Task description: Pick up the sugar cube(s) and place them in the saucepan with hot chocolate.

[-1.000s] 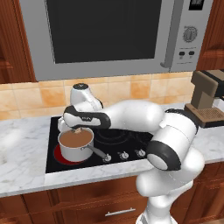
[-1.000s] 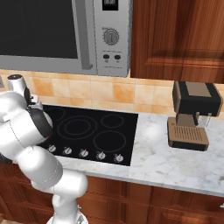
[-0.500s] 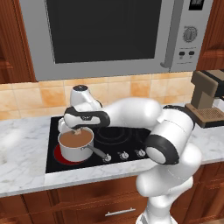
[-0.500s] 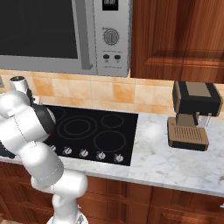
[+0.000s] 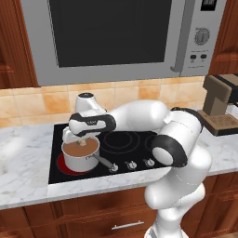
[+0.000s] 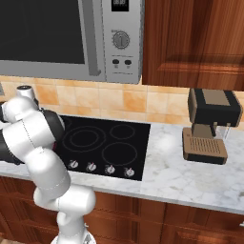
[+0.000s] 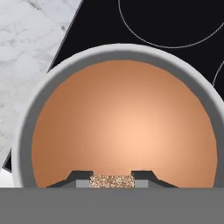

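hand view | end effector (image 7: 112, 180) clamped on sugar cube (image 7: 112, 181) | above saucepan (image 7: 26, 131)

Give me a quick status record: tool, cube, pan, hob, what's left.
tool: shut on sugar cube, directly above the pan
sugar cube: brown speckled, pinched between the fingertips, not yet released
pan: on front-left burner, brown liquid inside, handle pointing front-right
hob: burner under pan glows red
left to do: open and drop the cube
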Tool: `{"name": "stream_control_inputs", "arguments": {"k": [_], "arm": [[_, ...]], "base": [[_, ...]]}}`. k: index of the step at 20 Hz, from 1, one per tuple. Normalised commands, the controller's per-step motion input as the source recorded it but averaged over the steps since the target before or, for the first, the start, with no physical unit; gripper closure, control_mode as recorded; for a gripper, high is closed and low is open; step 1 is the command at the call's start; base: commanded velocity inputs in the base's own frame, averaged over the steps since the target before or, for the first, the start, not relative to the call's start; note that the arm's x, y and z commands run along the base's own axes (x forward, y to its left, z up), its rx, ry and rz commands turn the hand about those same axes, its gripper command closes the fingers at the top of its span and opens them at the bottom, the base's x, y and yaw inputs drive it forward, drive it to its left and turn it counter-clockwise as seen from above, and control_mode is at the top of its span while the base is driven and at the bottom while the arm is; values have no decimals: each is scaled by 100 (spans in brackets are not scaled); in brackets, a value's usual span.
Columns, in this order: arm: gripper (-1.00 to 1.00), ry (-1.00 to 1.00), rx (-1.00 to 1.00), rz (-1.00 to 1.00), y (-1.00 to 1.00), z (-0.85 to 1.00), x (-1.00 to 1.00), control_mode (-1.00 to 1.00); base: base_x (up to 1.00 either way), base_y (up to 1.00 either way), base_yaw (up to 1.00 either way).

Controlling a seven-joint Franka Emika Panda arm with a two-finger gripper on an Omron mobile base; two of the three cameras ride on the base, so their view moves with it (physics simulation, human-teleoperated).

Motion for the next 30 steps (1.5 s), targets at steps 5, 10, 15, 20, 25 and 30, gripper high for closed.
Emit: {"name": "stream_control_inputs", "arguments": {"k": [5, 10, 15, 20, 25, 30], "arm": [[100, 4, 0, 0, 0, 0, 3, -100], [-100, 0, 0, 0, 0, 0, 0, -100], [-100, 0, 0, 0, 0, 0, 0, -100], [-100, 0, 0, 0, 0, 0, 0, -100], [-100, -1, 0, 0, 0, 8, -7, -100], [-100, -11, 5, 0, 0, 8, -33, -100]], "base": [[0, 0, 0], [0, 0, 0], [0, 0, 0], [0, 0, 0], [0, 0, 0], [0, 0, 0]]}}
